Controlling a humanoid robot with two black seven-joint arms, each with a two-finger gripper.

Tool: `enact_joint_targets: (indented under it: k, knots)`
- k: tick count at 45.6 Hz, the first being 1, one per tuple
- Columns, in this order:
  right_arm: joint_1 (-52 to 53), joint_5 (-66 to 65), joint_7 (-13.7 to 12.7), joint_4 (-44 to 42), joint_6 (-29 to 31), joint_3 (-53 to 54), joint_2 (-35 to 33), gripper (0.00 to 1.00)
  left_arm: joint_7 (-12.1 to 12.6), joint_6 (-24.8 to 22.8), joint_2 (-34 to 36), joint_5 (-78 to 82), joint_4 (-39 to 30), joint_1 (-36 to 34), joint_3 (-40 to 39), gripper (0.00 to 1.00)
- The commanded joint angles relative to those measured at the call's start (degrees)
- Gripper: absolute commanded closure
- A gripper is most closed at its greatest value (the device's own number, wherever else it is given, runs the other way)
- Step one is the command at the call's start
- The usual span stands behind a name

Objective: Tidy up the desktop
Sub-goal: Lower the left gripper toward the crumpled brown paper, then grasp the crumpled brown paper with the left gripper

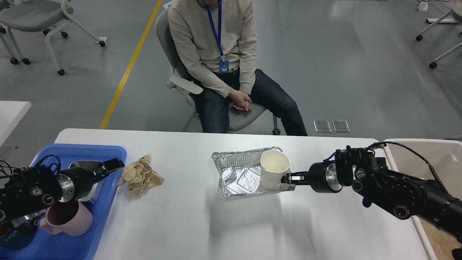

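The white desktop (187, 224) holds a crumpled brown paper ball (140, 175) at the left and a foil tray (238, 175) in the middle. A white paper cup (274, 169) stands upright in the tray's right end. My right gripper (290, 177) is shut on the foil tray's right rim, just beside the cup. A shadow under the tray suggests it is slightly off the table. My left gripper (114, 164) hovers over the right edge of the blue tray, just left of the paper ball. Its fingers are too dark to tell apart.
A blue plastic tray (72, 150) at the left holds a steel box (86, 164), a pink mug (66, 218) and a dark "HOME" mug (11, 240). A beige bin (422, 153) stands off the table's right edge. A person (216, 54) sits behind the table.
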Motion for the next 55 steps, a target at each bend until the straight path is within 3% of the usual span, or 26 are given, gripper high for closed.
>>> enact_joint_targets:
  k: [1, 46, 55]
  knots:
    - [0.0, 0.07, 0.0, 0.03, 0.0, 0.0, -0.02, 1.0, -0.03, -0.05, -3.32, 0.58, 3.59, -1.01, 3.52, 0.14]
    - [-0.36, 0.07, 0.0, 0.21, 0.0, 0.09, -0.28, 1.0, -0.03, -0.66, -16.95, 0.58, 15.72, -4.7, 11.79, 0.14]
    - [-0.36, 0.07, 0.0, 0.21, 0.0, 0.09, -0.37, 1.0, -0.03, -0.67, -16.95, 0.67, 15.46, -4.88, 12.4, 0.26]
